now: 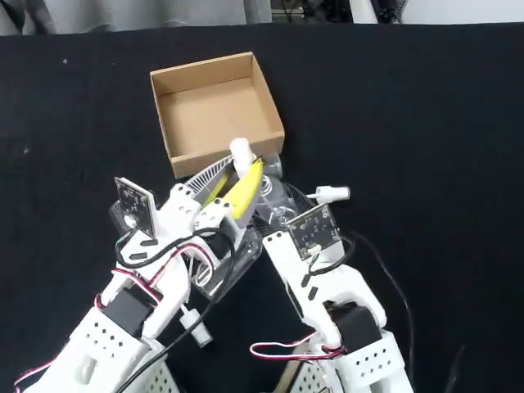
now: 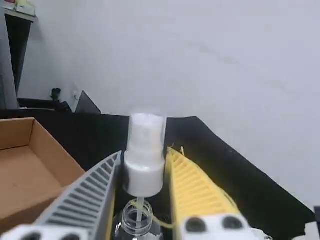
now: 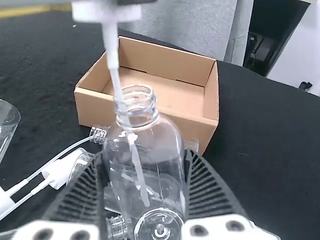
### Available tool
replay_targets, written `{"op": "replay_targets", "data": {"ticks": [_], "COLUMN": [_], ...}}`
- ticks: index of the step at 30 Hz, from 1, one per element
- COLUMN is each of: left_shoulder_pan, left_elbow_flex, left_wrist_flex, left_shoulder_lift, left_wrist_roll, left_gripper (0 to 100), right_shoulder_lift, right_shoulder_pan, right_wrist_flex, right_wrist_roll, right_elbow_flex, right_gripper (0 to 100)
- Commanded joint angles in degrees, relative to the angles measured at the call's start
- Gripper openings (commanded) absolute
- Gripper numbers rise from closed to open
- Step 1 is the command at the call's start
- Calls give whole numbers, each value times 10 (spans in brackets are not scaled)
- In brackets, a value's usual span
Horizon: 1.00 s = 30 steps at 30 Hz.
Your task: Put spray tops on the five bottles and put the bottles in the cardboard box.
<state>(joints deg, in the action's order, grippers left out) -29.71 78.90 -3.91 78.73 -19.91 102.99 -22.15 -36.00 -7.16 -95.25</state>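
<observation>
Two arms meet just in front of the cardboard box (image 1: 164, 86), which sits open-topped on the black counter (image 1: 426, 123), its whole brown floor on show. Left end effector (image 2: 144, 155) has its grey and yellow fingers pinched tight on the white spray top (image 2: 146, 132), and that top stands upright, nozzle end up. Its thin dip tube (image 3: 114, 75) runs straight down through the open threaded neck and on inside the clear bottle (image 3: 145, 135). There's a gap between the cap and the neck, with bare tube showing between them.

Over to the right end effector (image 3: 145, 157): black ribbed fingers clamped on either side of the bottle's body, base at the bottom, long axis roughly upright, mouth up under the spray top. The bottle sits close to the near wall of the box, outside it.

Down below the held bottle, another clear bottle (image 3: 98, 134) lies on its side, and loose spray tops (image 3: 57, 172) trail their tubes across the cloth. One more spare top (image 1: 332, 194) lies flat beside the right arm.

Behind the counter, a pale wall (image 2: 225, 55) and a grey curtain (image 1: 139, 12).
</observation>
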Motion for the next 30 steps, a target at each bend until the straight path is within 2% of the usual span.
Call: {"op": "replay_targets", "data": {"ticks": [1, 16, 30], "left_shoulder_pan": [-9, -20, -25], "left_elbow_flex": [-31, -25, -48], "left_wrist_flex": [-3, -3, -3], "left_shoulder_lift": [5, 4, -71], "left_wrist_roll": [4, 4, 0], "left_gripper": [30, 34, 158], "right_shoulder_lift": [31, 31, 31], "right_shoulder_pan": [-5, -5, -5], "right_wrist_flex": [18, 18, 18], "right_wrist_roll": [0, -4, -3], "right_elbow_flex": [7, 7, 4], "right_gripper": [11, 11, 11]}}
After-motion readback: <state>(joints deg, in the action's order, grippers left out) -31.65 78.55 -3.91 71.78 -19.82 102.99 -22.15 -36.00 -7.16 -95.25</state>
